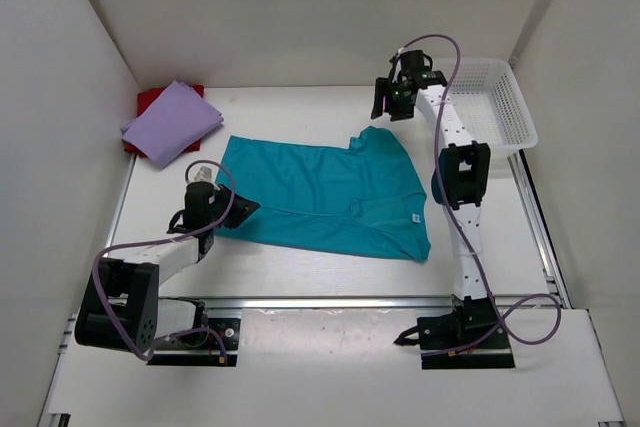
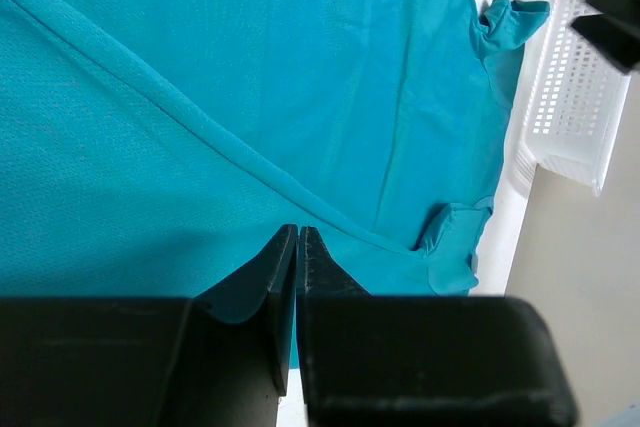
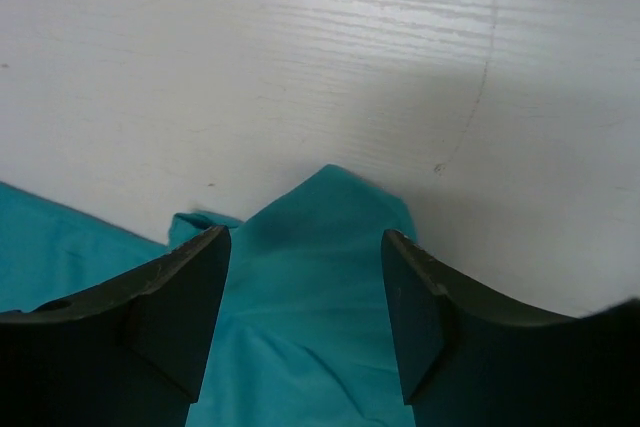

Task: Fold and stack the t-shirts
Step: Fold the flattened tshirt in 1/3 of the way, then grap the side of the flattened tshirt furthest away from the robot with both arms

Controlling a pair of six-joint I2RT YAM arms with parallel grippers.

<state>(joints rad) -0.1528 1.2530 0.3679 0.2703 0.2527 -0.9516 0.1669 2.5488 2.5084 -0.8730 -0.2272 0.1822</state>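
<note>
Left wrist view: left gripper point(image 2: 299, 234) is shut and empty above the teal shirt point(image 2: 250, 77); right gripper point(image 3: 304, 239), open and empty, should grip its corner deeply.

Three t-shirts in all: one teal t-shirt point(image 1: 320, 197), one lavender t-shirt point(image 1: 172, 122), one red t-shirt point(image 1: 150, 99). Two of them in one pile, one lying alone. One white mesh basket point(image 1: 522, 112). One worktop point(image 1: 300, 267). Two arms: one left arm point(image 1: 170, 255), one right arm point(image 1: 462, 175). Two grippers, one per arm: left gripper point(image 1: 243, 209), right gripper point(image 1: 392, 107), with two fingers apiece, four in total. Two purple cables: one left cable point(image 1: 97, 282), one right cable point(image 1: 440, 37).
</note>
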